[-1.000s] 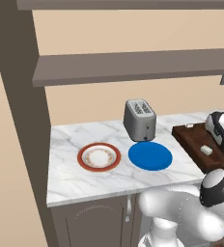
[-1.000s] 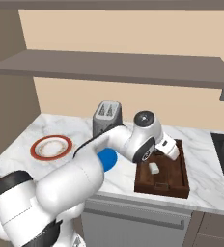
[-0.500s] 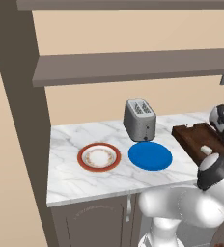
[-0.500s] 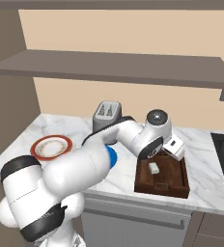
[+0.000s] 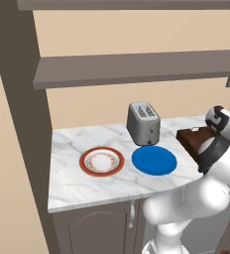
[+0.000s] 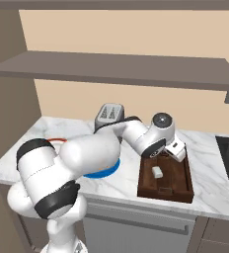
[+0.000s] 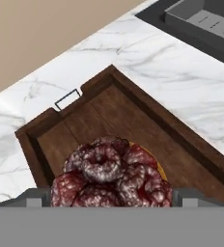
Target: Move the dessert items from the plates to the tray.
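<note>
Dessert items: both at dark brown rectangular wooden tray on white marble tabletop. Plain bright blue round plate beside white plate with red-orange patterned rim. Hand above tray's far end, fingers spread wide around dark reddish-brown cupcake-like lump. Pale cream cube lies in tray.

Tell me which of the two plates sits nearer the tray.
The plain blue plate; it lies between the red-rimmed white plate and the wooden tray.
</note>
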{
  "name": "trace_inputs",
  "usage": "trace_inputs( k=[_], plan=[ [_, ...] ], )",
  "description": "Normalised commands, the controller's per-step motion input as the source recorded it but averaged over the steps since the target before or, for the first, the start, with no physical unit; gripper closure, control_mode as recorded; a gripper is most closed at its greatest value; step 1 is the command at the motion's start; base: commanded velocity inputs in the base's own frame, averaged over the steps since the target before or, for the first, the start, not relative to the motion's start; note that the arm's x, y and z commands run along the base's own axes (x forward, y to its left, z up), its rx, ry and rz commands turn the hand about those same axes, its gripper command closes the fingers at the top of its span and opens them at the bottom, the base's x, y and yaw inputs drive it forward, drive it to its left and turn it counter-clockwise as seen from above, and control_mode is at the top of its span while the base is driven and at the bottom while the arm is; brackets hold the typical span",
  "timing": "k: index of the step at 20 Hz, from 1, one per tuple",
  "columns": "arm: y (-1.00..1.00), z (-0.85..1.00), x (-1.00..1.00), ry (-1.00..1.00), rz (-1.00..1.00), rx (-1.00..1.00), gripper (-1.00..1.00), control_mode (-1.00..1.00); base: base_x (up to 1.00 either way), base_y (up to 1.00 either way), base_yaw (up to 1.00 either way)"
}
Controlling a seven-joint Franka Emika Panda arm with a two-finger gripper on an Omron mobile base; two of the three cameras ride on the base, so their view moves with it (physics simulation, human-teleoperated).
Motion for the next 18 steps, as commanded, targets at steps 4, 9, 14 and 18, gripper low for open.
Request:
trace_inputs(
  k=[4,9,14,18],
  plan=[
    [0.0,-0.2,0.65,0.0,0.0,0.0,-1.0,-1.0,0.0,0.0,0.0],
    [-0.02,-0.14,0.3,0.0,0.0,0.0,-1.0,-1.0,0.0,0.0,0.0],
    [0.0,-0.05,0.14,-0.01,0.0,0.0,-1.0,-1.0,0.0,0.0,0.0],
    [0.0,0.0,0.0,0.0,0.0,0.0,-1.0,-1.0,0.0,0.0,0.0]
  ],
)
